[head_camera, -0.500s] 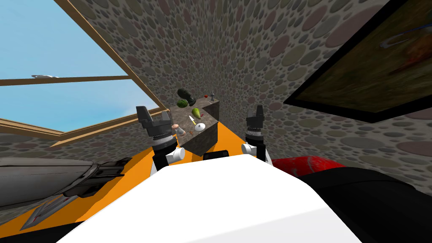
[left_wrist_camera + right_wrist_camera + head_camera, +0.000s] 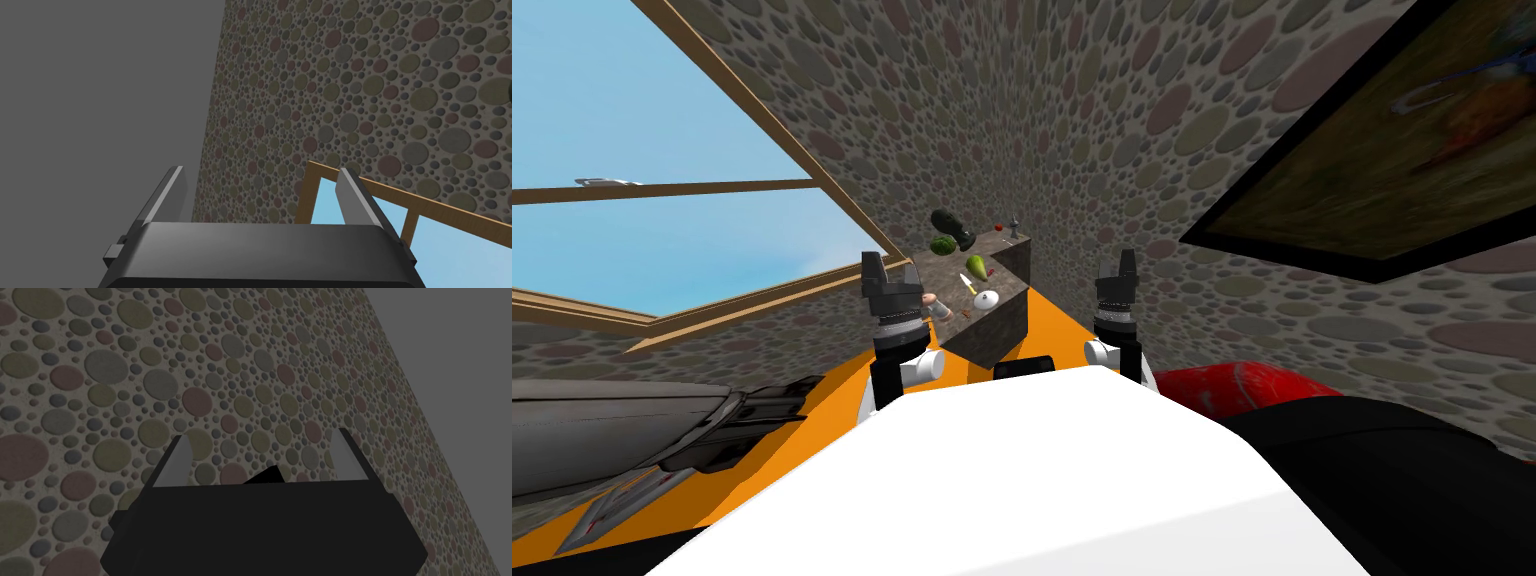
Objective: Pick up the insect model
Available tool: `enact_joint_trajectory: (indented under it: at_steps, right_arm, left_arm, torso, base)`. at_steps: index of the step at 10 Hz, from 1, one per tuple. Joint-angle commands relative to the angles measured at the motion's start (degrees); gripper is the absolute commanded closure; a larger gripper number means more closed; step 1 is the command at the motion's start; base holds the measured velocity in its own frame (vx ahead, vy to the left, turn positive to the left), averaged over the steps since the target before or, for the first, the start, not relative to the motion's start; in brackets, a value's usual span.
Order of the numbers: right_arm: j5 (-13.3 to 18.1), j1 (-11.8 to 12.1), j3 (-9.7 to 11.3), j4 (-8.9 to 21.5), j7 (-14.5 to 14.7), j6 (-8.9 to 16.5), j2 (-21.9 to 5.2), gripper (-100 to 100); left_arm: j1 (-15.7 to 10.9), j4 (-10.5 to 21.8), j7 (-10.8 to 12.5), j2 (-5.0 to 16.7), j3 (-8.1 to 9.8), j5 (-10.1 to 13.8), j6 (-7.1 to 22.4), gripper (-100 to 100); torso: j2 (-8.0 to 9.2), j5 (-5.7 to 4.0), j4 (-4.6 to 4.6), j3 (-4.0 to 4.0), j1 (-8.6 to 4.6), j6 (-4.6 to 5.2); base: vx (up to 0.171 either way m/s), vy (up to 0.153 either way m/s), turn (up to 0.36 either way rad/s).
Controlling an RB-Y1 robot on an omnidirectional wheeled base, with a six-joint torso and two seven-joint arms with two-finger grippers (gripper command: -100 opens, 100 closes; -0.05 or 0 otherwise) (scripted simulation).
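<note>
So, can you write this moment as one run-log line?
stage: before grasp | left gripper: open, raised near speckled brown-grey table | right gripper: open, raised | insect model: not held, too small to pick out

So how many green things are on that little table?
3: a dark green one at the far end of the table, a round melon-like one in front of it, a pale pear-shaped one mid-table. Others may be hidden.

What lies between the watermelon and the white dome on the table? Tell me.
In the head view, a green pear and a small yellow-and-white object lie there.
</note>
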Motion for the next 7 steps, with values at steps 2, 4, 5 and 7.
enact_joint_trajectory:
  at_steps: [2,4,5,7]
  right_arm:
    - [0.00,0.00,0.00,0.00,0.00,0.00,0.00,0]
    - [0.00,0.00,0.00,0.00,0.00,0.00,0.00,0]
    - [0.00,0.00,0.00,0.00,0.00,0.00,0.00,0]
    - [0.00,0.00,0.00,0.00,0.00,0.00,0.00,0]
  left_arm:
    - [-0.82,0.11,0.44,1.86,0.39,1.84,3.51,-100]
    - [-1.86,0.55,0.90,3.88,0.92,4.39,7.14,-100]
    - [-1.86,0.55,0.90,3.88,0.92,4.39,8.11,-100]
    - [-2.39,0.78,1.12,4.80,1.22,5.74,10.71,-100]
  torso:
    - [0.00,0.01,0.00,0.00,0.03,0.00]
    - [-0.04,-0.01,-0.01,-0.02,-0.06,0.00]
    - [-0.03,-0.01,-0.01,-0.02,-0.05,0.00]
    - [-0.03,-0.01,-0.01,-0.02,-0.06,0.00]
  base:
    - [-0.032,0.035,-0.036]
    - [-0.028,0.020,-0.051]
    - [-0.025,0.019,-0.021]
    - [-0.026,0.021,-0.035]
